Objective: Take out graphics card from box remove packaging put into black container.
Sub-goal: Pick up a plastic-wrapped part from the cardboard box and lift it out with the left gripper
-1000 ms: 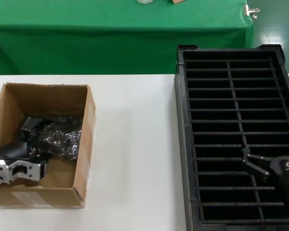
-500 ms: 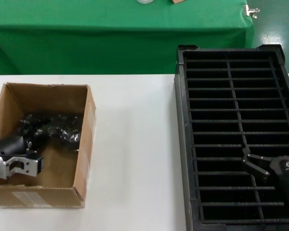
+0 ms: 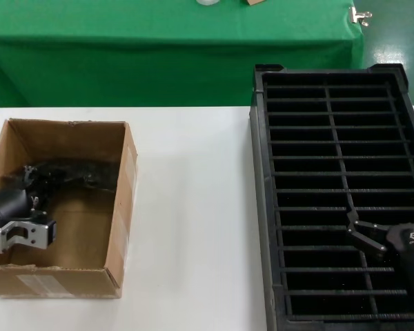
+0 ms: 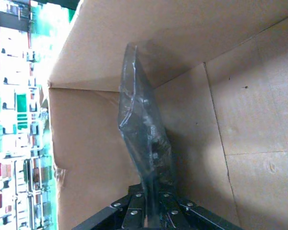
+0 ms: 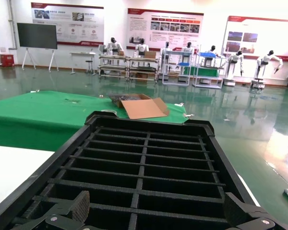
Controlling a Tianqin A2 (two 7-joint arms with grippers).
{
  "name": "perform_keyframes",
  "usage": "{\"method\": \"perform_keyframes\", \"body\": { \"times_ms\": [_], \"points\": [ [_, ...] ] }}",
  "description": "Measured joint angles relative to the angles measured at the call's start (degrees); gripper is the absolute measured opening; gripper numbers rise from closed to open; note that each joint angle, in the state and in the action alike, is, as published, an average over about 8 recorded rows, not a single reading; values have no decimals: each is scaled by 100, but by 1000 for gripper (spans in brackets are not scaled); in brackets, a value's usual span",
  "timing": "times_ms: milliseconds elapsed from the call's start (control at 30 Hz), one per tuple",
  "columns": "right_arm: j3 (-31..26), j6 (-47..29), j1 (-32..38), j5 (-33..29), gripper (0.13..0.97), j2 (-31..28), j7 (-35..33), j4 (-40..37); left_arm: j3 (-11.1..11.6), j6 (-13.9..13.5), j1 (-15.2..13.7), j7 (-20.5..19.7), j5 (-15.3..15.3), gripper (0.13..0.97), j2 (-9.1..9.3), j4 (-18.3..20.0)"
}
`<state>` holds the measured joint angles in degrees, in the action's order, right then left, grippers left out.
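Lower left: our left gripper clenched on bag inside box, for lifting. Right gripper released over container, waiting.

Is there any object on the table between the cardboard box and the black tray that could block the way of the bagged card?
No visible object blocks it. The left gripper holds the packaging inside the box, so the box walls must be cleared first. The white table toward the black container shows nothing standing there. The right gripper waits open above the container.
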<state>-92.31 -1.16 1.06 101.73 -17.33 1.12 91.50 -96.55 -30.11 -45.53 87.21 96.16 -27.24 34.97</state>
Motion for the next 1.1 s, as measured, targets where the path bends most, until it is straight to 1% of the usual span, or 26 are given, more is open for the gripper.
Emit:
{"method": "perform_keyframes", "body": {
  "times_ms": [133,233,333,467,600,733,867,1000,1100],
  "points": [
    [0,0,0,0,966,0,0,0,-42,60,177,-285,-59,171,-86,360],
    [0,0,0,0,966,0,0,0,-88,136,369,-613,-140,158,-188,774],
    [0,0,0,0,966,0,0,0,-150,239,625,-1074,-274,150,-353,1346],
    [0,0,0,0,966,0,0,0,-210,388,1009,-1759,-496,140,-639,2210],
    [0,0,0,0,966,0,0,0,-171,562,1418,-2400,-714,140,-958,3085],
    [0,0,0,0,966,0,0,0,-9,778,1882,-3039,-933,140,-1293,4005],
    [0,0,0,0,966,0,0,0,294,982,2431,-3660,-1104,140,-1625,4961],
    [0,0,0,0,966,0,0,0,632,1113,2993,-4205,-1143,139,-1896,5825],
    [0,0,0,0,966,0,0,0,812,1153,3325,-4563,-1082,139,-2010,6302]
  ]
}}
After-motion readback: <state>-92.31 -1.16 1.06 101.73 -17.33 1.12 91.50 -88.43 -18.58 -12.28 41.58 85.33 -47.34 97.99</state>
